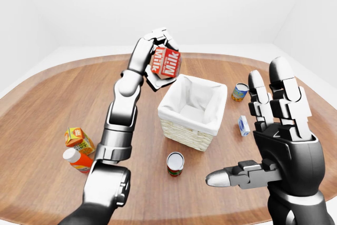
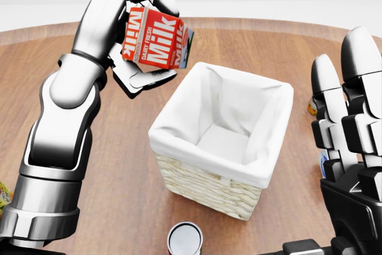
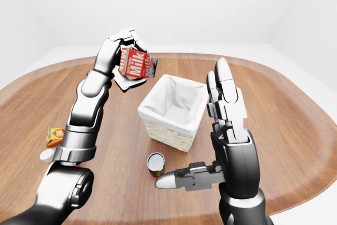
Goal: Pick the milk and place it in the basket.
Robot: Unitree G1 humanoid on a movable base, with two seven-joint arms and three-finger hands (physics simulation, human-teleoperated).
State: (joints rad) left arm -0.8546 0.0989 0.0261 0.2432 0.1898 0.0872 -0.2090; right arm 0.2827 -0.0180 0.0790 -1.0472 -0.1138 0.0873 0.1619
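Red and white, the milk [image 2: 156, 39] is already off the desk [image 2: 119, 165] and gripped in your left hand [image 2: 140, 28], fingers wrapped over its top and thumb side pressed under it. In the head view it hangs tilted in the air just to the upper left of the basket [image 2: 203, 183], close to the rim's far left corner but not over the opening yet. So the pick is done; the carry is most of the way there, and the placing is all that is left.

You need to bring the carton further to the view's right until it sits above the white lining, then lower it and let go. I judge the rim corner the thing to watch: the carton is slanted, and a low pass could catch the cloth edge and nudge the basket.

Your right hand [image 2: 349, 141] stands at the right edge of the head view, fingers straight and spread, holding nothing, well apart from the milk.

Elsewhere on the desk lie a can [image 1: 175, 163] below the basket, another can [image 1: 240, 91], a small blue carton [image 1: 243, 125], an orange carton [image 1: 78, 138] and a bottle [image 1: 76, 160]. None of them is in your way.
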